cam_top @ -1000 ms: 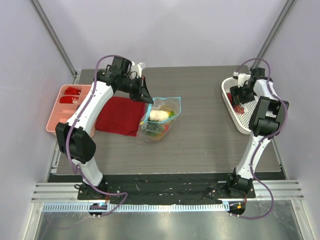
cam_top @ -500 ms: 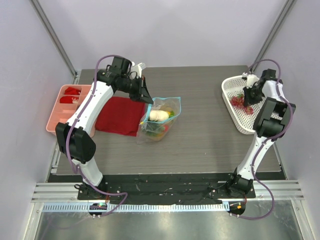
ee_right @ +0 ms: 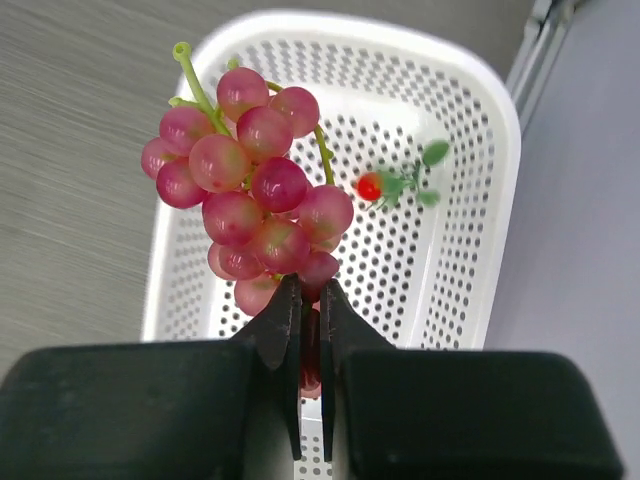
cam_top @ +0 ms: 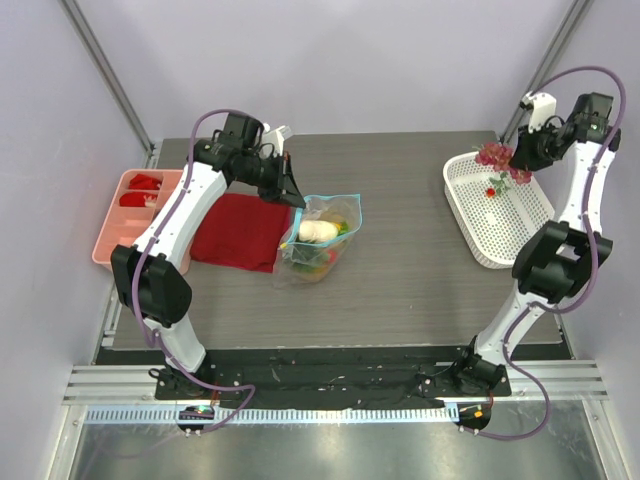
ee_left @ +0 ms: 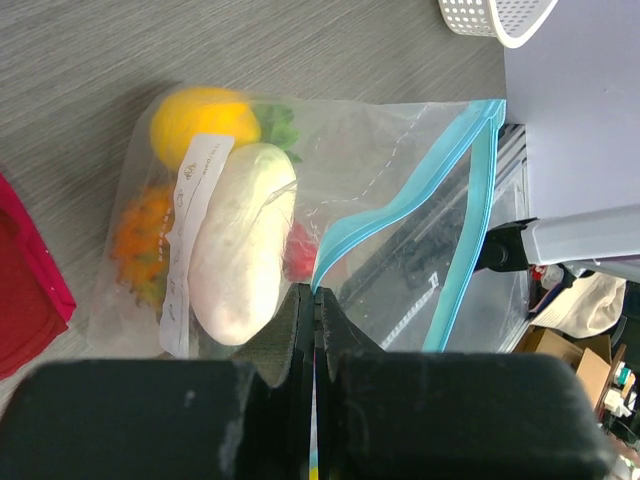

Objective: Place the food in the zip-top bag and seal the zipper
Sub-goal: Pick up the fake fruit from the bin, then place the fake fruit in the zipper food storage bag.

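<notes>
**Plastic grape bunch held above basket; bag mouth pinned open**

Fig. R gripper point(ee_right: 310, 292) is pinching the grape bunch point(ee_right: 255, 180) by a few berries at one end, jaws nearly together, and is holding it in the air over the white basket point(ee_right: 480, 110) at the far R corner of the table point(cam_top: 400, 280). One small red-green bit point(ee_right: 372, 186) is lying on the basket floor. L gripper point(ee_left: 315, 300) is clamping, jaws fully together, on the near lip of the zip-top bag point(ee_left: 400, 150), where the teal zipper point(ee_left: 470, 200) is running in between its fingers. The mouth is gaping open. The bag is lying mid-table, just beside the red cloth point(cam_top: 240, 230), w/ radish point(ee_left: 243, 240), orange point(ee_left: 203, 118) and pineapple point(ee_left: 140, 240) already inside.

Risks (est.):
- Grip is taking only a small part of the bunch, so the rest could swing or slip free during the carry across the table to the bag.
- Mouth is looking narrow vs. the bunch. Berries or stem could snag the zipper lip, dragging the bag or pulling the lip out of the L jaws.
- Bag is filling up, so grapes may end up sitting across the zipper line and blocking the seal.
- Bit in the basket is awaiting its own trip. Sealing early would be leaving it out.
</notes>
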